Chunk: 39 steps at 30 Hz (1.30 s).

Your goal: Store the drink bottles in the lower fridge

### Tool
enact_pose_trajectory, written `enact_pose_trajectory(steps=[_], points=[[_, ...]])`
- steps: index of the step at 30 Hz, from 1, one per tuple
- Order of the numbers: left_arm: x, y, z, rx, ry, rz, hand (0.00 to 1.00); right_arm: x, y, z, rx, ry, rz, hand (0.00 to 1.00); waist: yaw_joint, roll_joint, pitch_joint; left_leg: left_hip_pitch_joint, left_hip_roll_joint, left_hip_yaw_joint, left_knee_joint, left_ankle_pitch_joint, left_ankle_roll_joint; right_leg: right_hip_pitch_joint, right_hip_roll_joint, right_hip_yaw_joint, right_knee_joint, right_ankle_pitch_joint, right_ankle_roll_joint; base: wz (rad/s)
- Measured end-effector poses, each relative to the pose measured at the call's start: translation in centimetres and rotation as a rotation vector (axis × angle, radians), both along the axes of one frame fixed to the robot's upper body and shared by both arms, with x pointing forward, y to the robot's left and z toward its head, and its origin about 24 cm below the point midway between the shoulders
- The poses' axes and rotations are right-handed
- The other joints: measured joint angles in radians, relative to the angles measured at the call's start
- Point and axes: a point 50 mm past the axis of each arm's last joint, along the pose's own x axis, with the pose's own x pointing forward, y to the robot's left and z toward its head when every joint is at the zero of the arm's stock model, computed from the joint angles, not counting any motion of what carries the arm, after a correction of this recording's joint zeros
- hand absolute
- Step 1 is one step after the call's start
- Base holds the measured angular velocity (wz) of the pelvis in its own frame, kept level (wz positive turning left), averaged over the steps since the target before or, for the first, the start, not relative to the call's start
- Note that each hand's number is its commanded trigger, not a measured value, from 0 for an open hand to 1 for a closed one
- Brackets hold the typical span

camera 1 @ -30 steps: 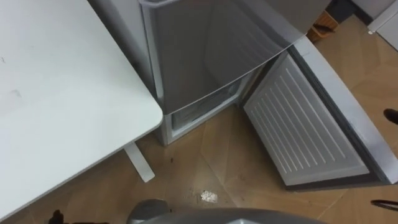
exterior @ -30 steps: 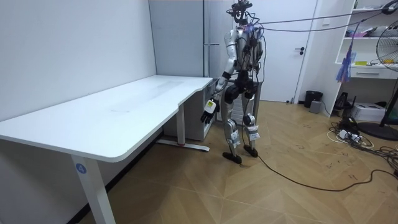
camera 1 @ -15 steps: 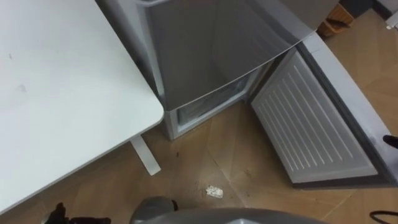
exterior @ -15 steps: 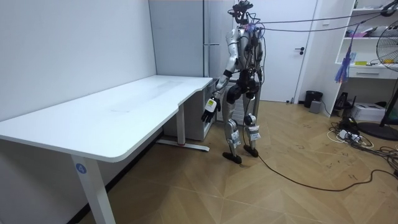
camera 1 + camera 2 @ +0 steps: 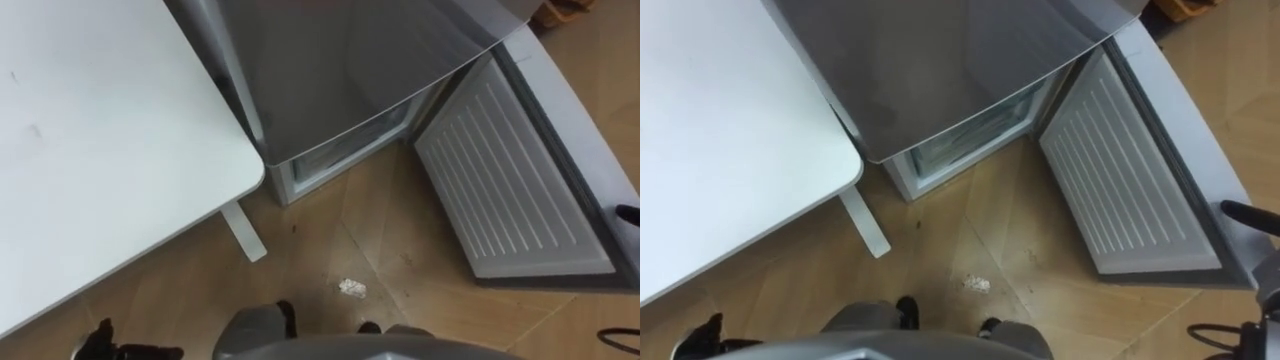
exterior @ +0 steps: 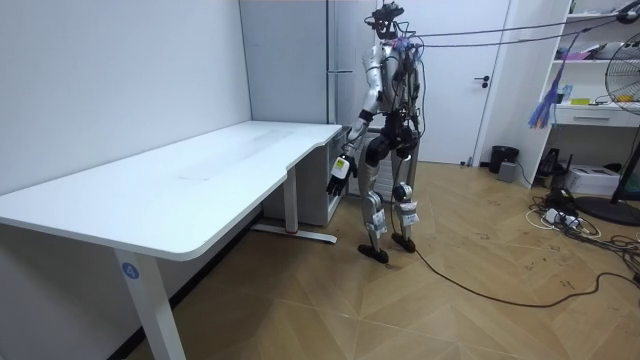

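Nothing in these views can be read as a word, number or sign. In the room view a small round blue sticker [image 6: 130, 268] sits on the near leg under the white tabletop [image 6: 200, 185]. It carries a pale mark that is too small to make out. The grey front of the fridge [image 5: 340, 70] shows no legible print.
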Motion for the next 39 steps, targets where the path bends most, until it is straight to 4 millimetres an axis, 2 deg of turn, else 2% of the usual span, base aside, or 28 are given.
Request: enact_pose_trajectory(steps=[6, 11, 15, 17, 21, 22, 26, 31, 34, 39], points=[[0.7, -0.2, -0.1, -0.004, -0.007, -0.015, 0.00, 0.4, 0.5, -0.2, 0.031, -0.013, 0.058, 0.00, 0.006, -0.015, 0.0077, 0.001, 0.000, 0.002, -0.007, 0.004, 0.000, -0.001, -0.001, 0.002, -0.004, 0.001, -0.001, -0.01], [0.4, -0.3, -0.3, -0.011, 0.011, -0.015, 0.00, 1.0, 0.7, -0.1, 0.089, -0.091, 0.072, 0.00, 0.010, -0.014, 0.0049, 0.006, 0.000, 0.005, -0.005, 0.004, 0.000, 0.003, 0.001, 0.006, -0.004, 0.002, -0.004, -0.03], [0.1, -0.4, -0.4, -0.013, 0.034, -0.015, 0.00, 2.2, 2.2, 0.0, 0.170, -0.238, 0.099, 0.00, 0.012, -0.006, 0.0004, 0.008, 0.004, 0.009, -0.007, 0.006, -0.003, 0.004, 0.004, 0.002, -0.004, 0.005, -0.008, -0.01], [0.2, -0.6, -0.5, -0.016, 0.035, -0.025, 0.00, 2.4, 3.7, -0.4, 0.176, -0.261, 0.170, 0.00, 0.025, -0.009, -0.0024, 0.019, 0.005, 0.013, -0.020, 0.011, -0.005, 0.008, 0.005, 0.004, -0.004, 0.007, -0.011, -0.09], [0.5, -1.5, -0.9, -0.037, 0.054, -0.056, 0.00, 2.7, 8.6, -1.0, 0.268, -0.378, 0.423, 0.00, 0.023, -0.012, -0.0056, 0.026, 0.017, 0.007, -0.032, 0.013, -0.011, 0.017, 0.018, -0.002, -0.009, 0.015, -0.021, -0.04], [0.4, -1.6, -1.0, -0.041, 0.065, -0.058, 0.00, 2.2, 9.6, -1.4, 0.311, -0.389, 0.483, 0.00, 0.025, -0.015, -0.0101, 0.034, 0.019, 0.009, -0.031, 0.014, -0.014, 0.022, 0.020, -0.013, -0.010, 0.015, -0.021, 0.00], [-0.1, -2.3, -1.4, -0.058, 0.110, -0.068, 0.00, 1.1, 13.6, -2.6, 0.445, -0.391, 0.654, 0.00, 0.054, -0.018, -0.0129, 0.058, 0.027, 0.024, -0.044, 0.017, -0.022, 0.042, 0.026, -0.012, -0.024, 0.019, -0.028, -0.12], [-0.2, -3.4, -1.9, -0.075, 0.134, -0.087, 0.00, 1.3, 19.1, -3.1, 0.721, -0.436, 0.849, 0.00, 0.061, -0.014, -0.0097, 0.058, 0.032, 0.015, -0.042, 0.021, -0.028, 0.046, 0.032, -0.015, -0.024, 0.023, -0.034, 0.01], [0.3, -4.0, -2.0, -0.098, 0.122, -0.068, 0.00, 1.7, 21.2, -2.5, 0.846, -0.521, 0.874, 0.00, 0.080, -0.008, -0.0060, 0.056, 0.031, 0.009, -0.043, 0.025, -0.029, 0.044, 0.032, -0.016, -0.023, 0.023, -0.035, 0.04], [0.5, -4.0, -2.0, -0.112, 0.101, -0.027, 0.00, 3.0, 22.3, -0.6, 0.936, -0.658, 0.879, 0.00, 0.081, -0.019, -0.0114, 0.060, 0.023, 0.001, -0.059, 0.041, -0.028, 0.041, 0.029, -0.019, -0.023, 0.023, -0.035, 0.10]])
